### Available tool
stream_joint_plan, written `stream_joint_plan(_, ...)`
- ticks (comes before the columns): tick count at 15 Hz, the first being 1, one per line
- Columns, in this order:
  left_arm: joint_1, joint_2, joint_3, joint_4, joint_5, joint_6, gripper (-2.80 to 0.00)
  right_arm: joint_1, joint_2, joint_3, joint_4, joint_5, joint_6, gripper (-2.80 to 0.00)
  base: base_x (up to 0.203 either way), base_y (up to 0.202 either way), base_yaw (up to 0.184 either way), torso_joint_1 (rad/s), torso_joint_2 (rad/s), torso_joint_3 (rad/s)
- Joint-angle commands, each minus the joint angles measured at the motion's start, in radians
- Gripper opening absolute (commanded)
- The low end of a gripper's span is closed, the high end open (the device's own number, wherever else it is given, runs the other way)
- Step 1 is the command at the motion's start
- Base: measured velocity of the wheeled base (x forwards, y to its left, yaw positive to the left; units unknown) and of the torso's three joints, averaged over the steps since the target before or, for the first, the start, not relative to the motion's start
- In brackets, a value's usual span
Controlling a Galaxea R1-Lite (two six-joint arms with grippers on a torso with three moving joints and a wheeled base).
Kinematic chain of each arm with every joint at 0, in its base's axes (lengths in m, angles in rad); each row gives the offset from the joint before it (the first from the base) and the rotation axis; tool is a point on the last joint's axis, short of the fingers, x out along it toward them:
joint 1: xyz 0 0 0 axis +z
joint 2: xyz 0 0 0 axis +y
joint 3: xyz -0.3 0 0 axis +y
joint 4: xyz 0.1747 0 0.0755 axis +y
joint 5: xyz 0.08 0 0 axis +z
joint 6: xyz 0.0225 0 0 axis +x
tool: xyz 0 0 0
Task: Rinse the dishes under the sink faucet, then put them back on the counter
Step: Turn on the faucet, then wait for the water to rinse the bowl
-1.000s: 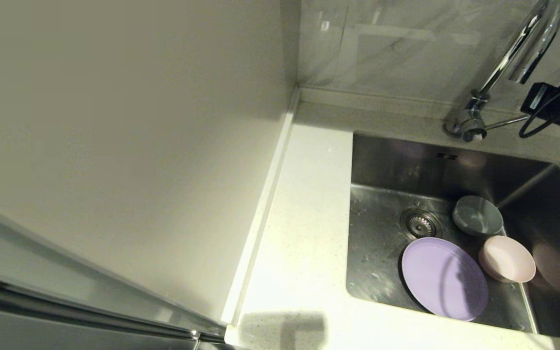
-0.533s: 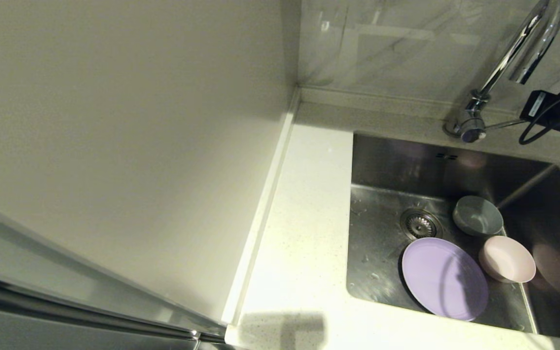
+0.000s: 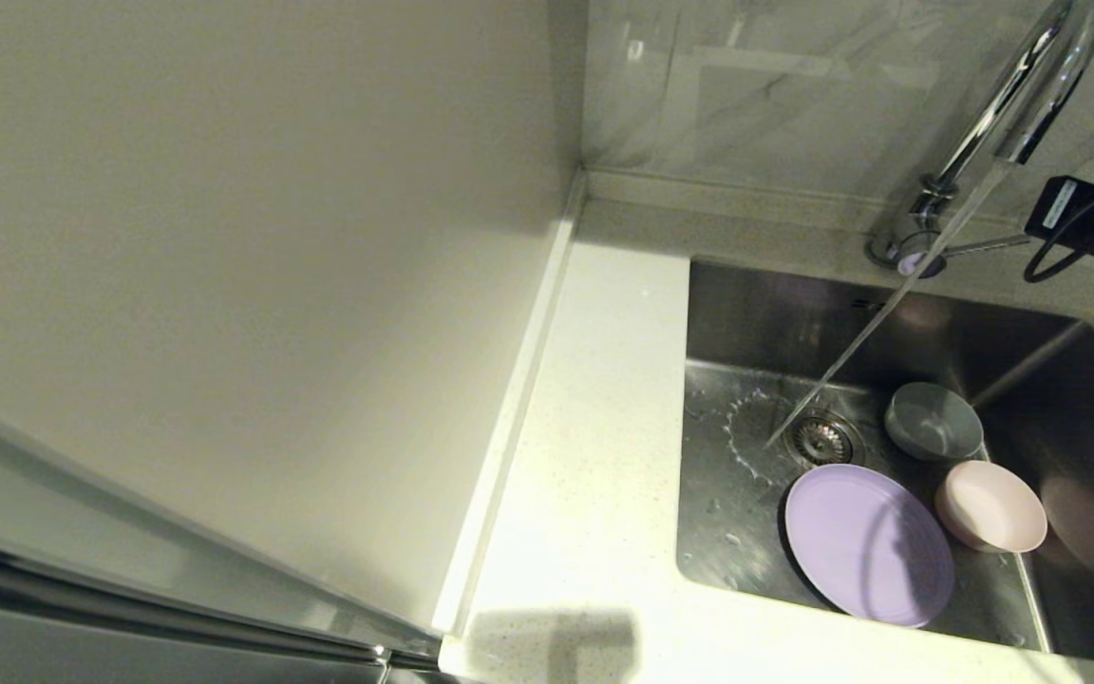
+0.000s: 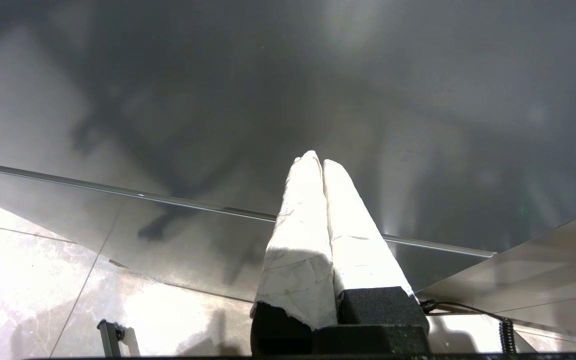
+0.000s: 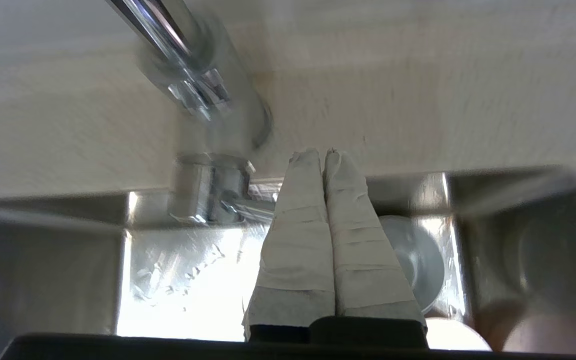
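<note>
Three dishes sit on the floor of the steel sink (image 3: 746, 313), in the lower right of the head view. The flat lilac plate (image 3: 868, 543) lies nearest the front. The pink bowl (image 3: 990, 505) is just beside it on the right. The blue-grey bowl (image 3: 933, 421) sits behind them, near the round drain (image 3: 820, 439). Water (image 3: 875, 323) runs in a thin slanted stream from the tall shiny faucet (image 3: 1003, 114) and lands by the drain, not on any dish.

The right claw (image 5: 318, 152) is up at the top right edge of the head view, well apart from the dishes and higher than them. Its two white-wrapped fingers (image 5: 298, 240) are pressed together and hold nothing. In the right wrist view they lie across the thin lever (image 5: 253, 207) at the bottom of the faucet.

The white counter (image 3: 594, 456) runs along the left side of the sink.

The left claw (image 4: 316, 159) is parked in front of a dark shiny upright panel, its fingers pressed together too, with nothing in them.
</note>
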State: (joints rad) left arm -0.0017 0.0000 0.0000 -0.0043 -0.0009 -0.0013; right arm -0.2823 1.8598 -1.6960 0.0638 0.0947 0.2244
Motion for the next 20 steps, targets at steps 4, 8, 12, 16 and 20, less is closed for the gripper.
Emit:
stream_joint_plan(4,0.0,0.0,0.003,0.0,0.0,0.0,-2.8,-0.002,-0.12,-0.099,0.089,0.001,-0.011,-2.8,0.0,0.0,0.0,0.0,0.0,0.0)
stream_joint_plan(8,0.0,0.0,0.003,0.0,-0.001,0.0,-2.8,-0.037,-0.366,0.084,0.16,-0.007,-0.091,-2.8,0.0,0.0,0.0,0.0,0.0,0.0)
stream_joint_plan(12,0.0,0.0,0.003,0.0,0.0,0.0,-2.8,-0.086,-0.689,0.382,0.299,-0.11,-0.202,-2.8,0.0,0.0,0.0,0.0,0.0,0.0)
stream_joint_plan(16,0.0,0.0,0.003,0.0,0.0,0.0,-2.8,-0.022,-0.967,0.666,0.353,-0.238,-0.229,-2.8,0.0,0.0,0.0,0.0,0.0,0.0)
stream_joint_plan(20,0.0,0.0,0.003,0.0,0.0,0.0,-2.8,0.136,-1.243,0.866,0.36,-0.252,-0.233,-2.8,0.0,0.0,0.0,0.0,0.0,0.0)
